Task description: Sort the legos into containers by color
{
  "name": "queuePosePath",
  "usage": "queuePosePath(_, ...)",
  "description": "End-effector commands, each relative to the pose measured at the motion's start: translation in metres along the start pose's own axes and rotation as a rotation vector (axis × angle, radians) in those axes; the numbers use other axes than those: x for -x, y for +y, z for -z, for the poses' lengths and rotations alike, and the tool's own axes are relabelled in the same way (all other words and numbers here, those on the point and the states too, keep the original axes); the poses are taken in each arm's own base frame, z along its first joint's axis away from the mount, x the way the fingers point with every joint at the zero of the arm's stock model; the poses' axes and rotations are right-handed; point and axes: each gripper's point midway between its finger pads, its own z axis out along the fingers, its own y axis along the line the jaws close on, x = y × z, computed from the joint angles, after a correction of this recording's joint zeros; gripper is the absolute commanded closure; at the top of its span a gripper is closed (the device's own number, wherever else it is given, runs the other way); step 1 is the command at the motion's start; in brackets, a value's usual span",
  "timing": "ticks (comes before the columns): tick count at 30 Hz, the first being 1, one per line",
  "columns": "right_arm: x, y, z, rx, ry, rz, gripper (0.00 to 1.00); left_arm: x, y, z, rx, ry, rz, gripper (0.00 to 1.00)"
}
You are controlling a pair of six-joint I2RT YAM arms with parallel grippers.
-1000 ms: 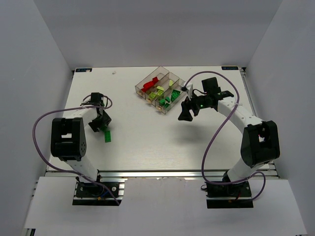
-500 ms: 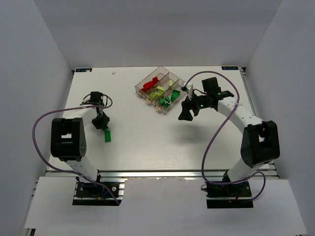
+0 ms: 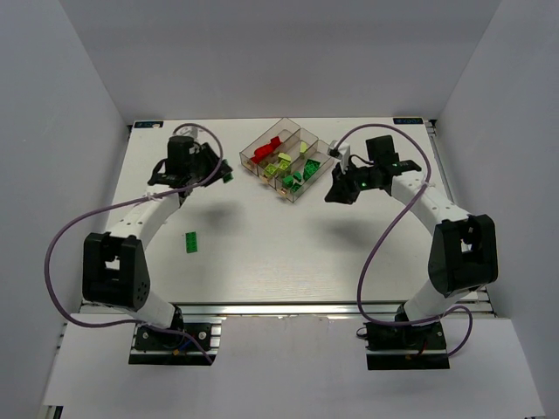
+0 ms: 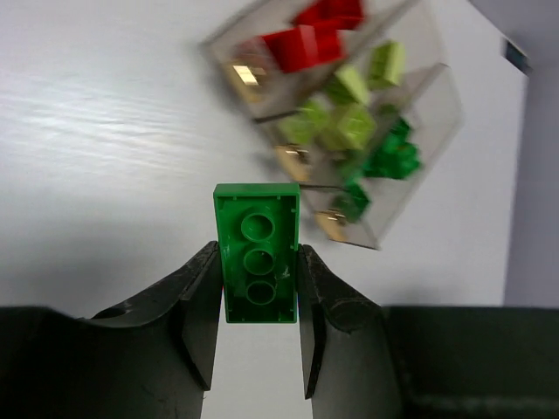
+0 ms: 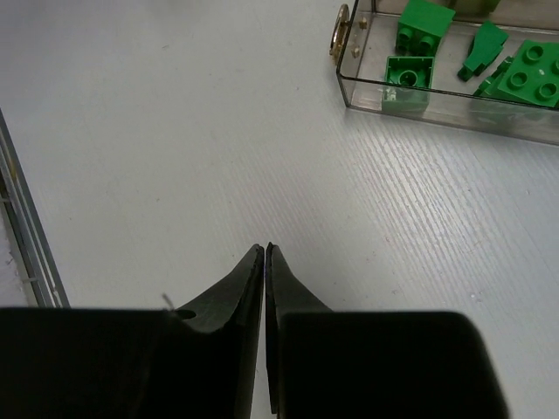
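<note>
The left jaws are clamped on the long sides of a dark green brick (image 4: 258, 253), carried in the air just left of the containers (image 3: 264, 138), which stand at the far middle of the table (image 3: 262, 253). The grip looks sound. The pads catch more than half of the brick and less than half of it juts past the tips, so a jolt or a quick wrist turn probably won't swing it or let it slide out. The bigger hazard is where it lands. From this side the red bricks (image 4: 314, 39) come first, then the pale yellow-green bricks (image 4: 345, 113), and the green pile (image 4: 389, 157) lies in the compartment furthest right. Opening too soon would likely drop the brick among the wrong colour. A low pass could clip a thin clear wall and shove the whole set, which looks light. The right jaws are shut on nothing and hang over bare table just right of that green compartment, so the right arm (image 3: 410, 188) stands close to where the left must reach, and the two could meet if neither gives way. One more green brick (image 3: 190, 242) lies on the near left of the table, not yet sorted.
</note>
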Motion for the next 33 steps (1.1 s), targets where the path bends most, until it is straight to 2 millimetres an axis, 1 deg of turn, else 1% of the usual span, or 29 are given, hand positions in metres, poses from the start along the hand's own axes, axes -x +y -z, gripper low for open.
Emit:
queuePosePath(1, 0.026, -0.003, 0.012, -0.028, -0.065, 0.048, 0.91, 0.013, -0.087, 0.001, -0.264, -0.043, -0.079, 0.93)
queuePosePath(2, 0.026, -0.004, 0.014, -0.032, -0.067, 0.049, 0.91, 0.01, -0.098, -0.003, -0.292, -0.036, -0.095, 0.93)
queuePosePath(3, 0.026, -0.004, 0.014, -0.034, -0.069, 0.047, 0.94, 0.001, -0.114, -0.006, -0.329, -0.019, -0.119, 0.93)
queuePosePath(4, 0.026, -0.005, 0.015, -0.039, -0.07, 0.045, 0.94, -0.005, -0.119, -0.017, -0.34, -0.006, -0.129, 0.93)
queuePosePath(5, 0.025, -0.005, 0.016, -0.039, -0.071, 0.044, 0.94, -0.001, -0.133, -0.02, -0.366, -0.015, -0.145, 0.93)
queuePosePath(6, 0.025, -0.007, 0.017, -0.045, -0.072, 0.042, 0.94, -0.008, -0.146, -0.024, -0.392, 0.003, -0.162, 0.92)
queuePosePath(7, 0.024, -0.008, 0.017, -0.047, -0.072, 0.037, 0.94, -0.018, -0.144, -0.04, -0.384, 0.035, -0.172, 0.92)
queuePosePath(8, 0.025, -0.008, 0.019, -0.049, -0.076, 0.037, 0.94, -0.009, -0.163, -0.043, -0.426, 0.005, -0.193, 0.92)
queuePosePath(9, 0.025, -0.009, 0.02, -0.053, -0.077, 0.033, 0.94, -0.015, -0.175, -0.047, -0.459, 0.02, -0.214, 0.91)
queuePosePath(10, 0.025, -0.009, 0.02, -0.051, -0.078, 0.031, 0.94, -0.025, -0.172, -0.065, -0.449, 0.045, -0.236, 0.91)
queuePosePath(11, 0.025, -0.01, 0.021, -0.054, -0.079, 0.028, 0.93, -0.021, -0.19, -0.067, -0.48, 0.03, -0.261, 0.9)
queuePosePath(13, 0.024, -0.011, 0.023, -0.056, -0.082, 0.023, 0.93, -0.025, -0.199, -0.078, -0.49, 0.038, -0.295, 0.88)
queuePosePath(14, 0.024, -0.011, 0.023, -0.056, -0.083, 0.021, 0.93, -0.036, -0.198, -0.094, -0.48, 0.06, -0.302, 0.85)
queuePosePath(15, 0.023, -0.012, 0.024, -0.059, -0.083, 0.016, 0.92, -0.032, -0.205, -0.097, -0.476, 0.065, -0.309, 0.84)
queuePosePath(16, 0.022, -0.012, 0.024, -0.057, -0.084, 0.014, 0.92, -0.034, -0.205, -0.103, -0.469, 0.07, -0.315, 0.83)
queuePosePath(17, 0.021, -0.012, 0.024, -0.058, -0.083, 0.012, 0.92, -0.045, -0.203, -0.116, -0.459, 0.096, -0.315, 0.81)
queuePosePath(18, 0.02, -0.014, 0.025, -0.061, -0.082, 0.007, 0.92, -0.043, -0.209, -0.118, -0.461, 0.095, -0.318, 0.76)
queuePosePath(20, 0.019, -0.014, 0.025, -0.06, -0.082, 0.004, 0.91, -0.049, -0.209, -0.127, -0.434, 0.1, -0.335, 0.75)
queuePosePath(21, 0.019, -0.015, 0.026, -0.061, -0.084, 0.002, 0.91, -0.059, -0.203, -0.137, -0.413, 0.13, -0.338, 0.74)
queuePosePath(22, 0.018, -0.014, 0.026, -0.058, -0.084, 0.001, 0.91, -0.059, -0.207, -0.138, -0.414, 0.128, -0.343, 0.73)
queuePosePath(23, 0.018, -0.015, 0.026, -0.058, -0.084, -0.001, 0.9, -0.064, -0.208, -0.141, -0.409, 0.132, -0.349, 0.71)
queuePosePath(25, 0.016, -0.016, 0.026, -0.059, -0.083, -0.007, 0.9, -0.072, -0.202, -0.147, -0.377, 0.143, -0.361, 0.64)
queuePosePath(29, 0.016, -0.018, 0.026, -0.055, -0.086, -0.013, 0.89, -0.083, -0.189, -0.155, -0.327, 0.169, -0.367, 0.57)
queuePosePath(31, 0.016, -0.018, 0.026, -0.053, -0.085, -0.015, 0.88, -0.088, -0.185, -0.157, -0.307, 0.181, -0.368, 0.51)
queuePosePath(32, 0.016, -0.018, 0.026, -0.052, -0.086, -0.016, 0.87, -0.088, -0.183, -0.157, -0.304, 0.184, -0.367, 0.45)
queuePosePath(33, 0.015, -0.018, 0.025, -0.051, -0.084, -0.02, 0.87, -0.088, -0.182, -0.157, -0.296, 0.186, -0.367, 0.42)
